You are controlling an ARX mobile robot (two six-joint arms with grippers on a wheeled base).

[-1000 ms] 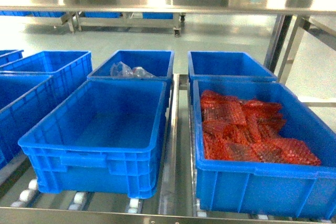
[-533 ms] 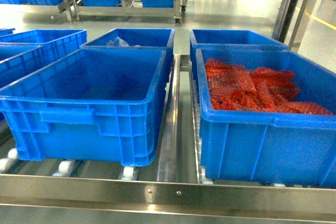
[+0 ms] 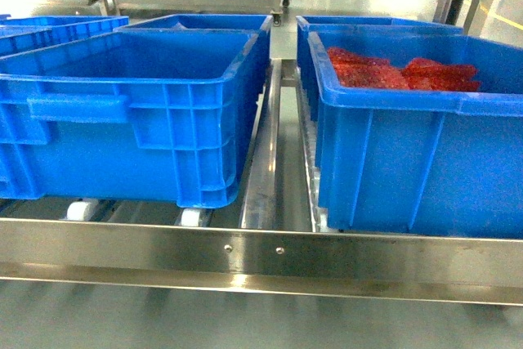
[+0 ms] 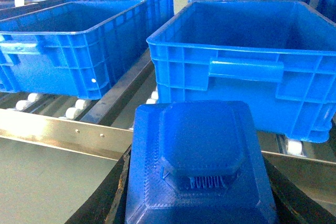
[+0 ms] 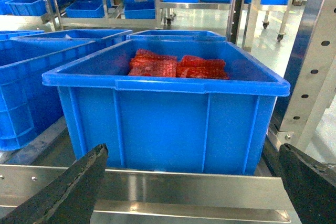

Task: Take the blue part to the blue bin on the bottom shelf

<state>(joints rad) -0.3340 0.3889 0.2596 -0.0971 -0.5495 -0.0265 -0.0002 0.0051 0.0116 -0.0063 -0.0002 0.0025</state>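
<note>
You get bright, even overhead light in all three views. The rail [image 3: 270,255] gives soft glare, and the floor [image 5: 210,11] beyond shines pale. Shadows sit under the bins [image 3: 131,112]. The part [image 4: 199,166] looms close and slightly soft, with the top-left corner washed out.

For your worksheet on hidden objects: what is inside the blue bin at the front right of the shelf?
The front right bin holds red mesh packets, spread from back to front. Its walls hide the floor and anything beneath the packets.
</note>
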